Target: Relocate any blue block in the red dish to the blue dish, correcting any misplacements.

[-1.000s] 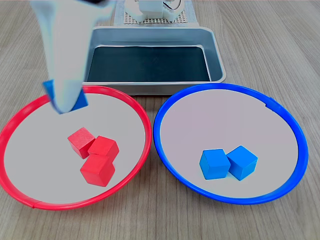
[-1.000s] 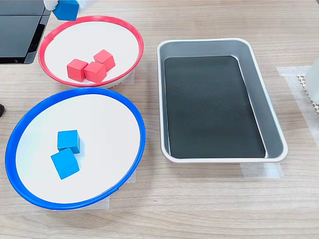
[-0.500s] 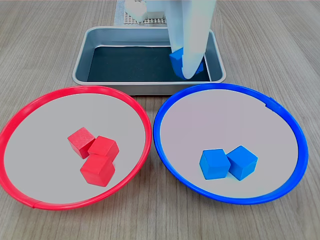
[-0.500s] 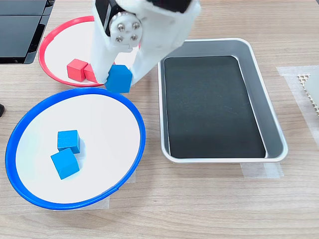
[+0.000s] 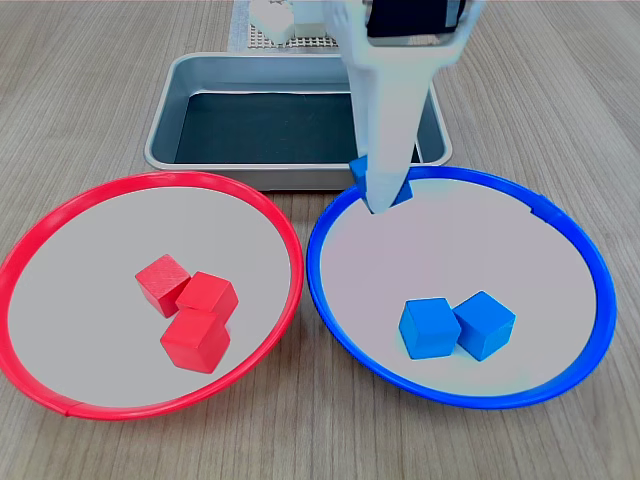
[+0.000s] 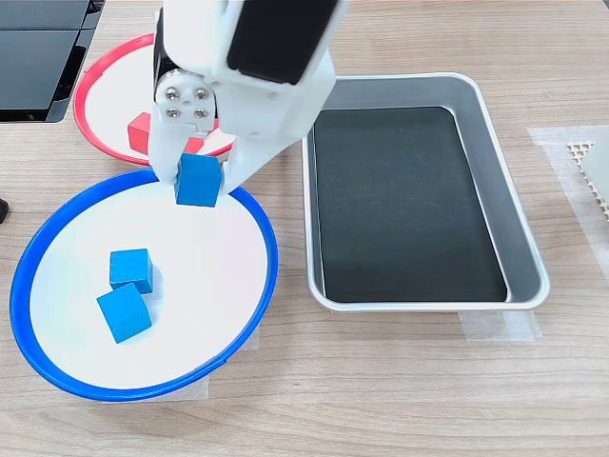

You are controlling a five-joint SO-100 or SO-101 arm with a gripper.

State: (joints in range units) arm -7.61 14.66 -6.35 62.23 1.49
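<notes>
My white gripper (image 5: 381,190) (image 6: 199,181) is shut on a blue block (image 5: 398,186) (image 6: 199,180) and hangs above the far rim of the blue dish (image 5: 592,262) (image 6: 29,252). Two more blue blocks (image 5: 456,326) (image 6: 127,293) lie side by side inside that dish. The red dish (image 5: 288,236) (image 6: 96,73) holds three red cubes (image 5: 190,310); in the second exterior view my arm covers most of them and only parts of them show. No blue block shows in the red dish.
A rectangular metal tray (image 5: 167,120) (image 6: 495,162) with a dark floor stands behind both dishes in the first exterior view, to the right of them in the second exterior view. A dark device (image 6: 38,57) sits at the second exterior view's top left.
The gripper carried the blue block from over the red dish's rim, across the tray's near edge, and down over the blue dish's far rim. The other cubes have not moved.
</notes>
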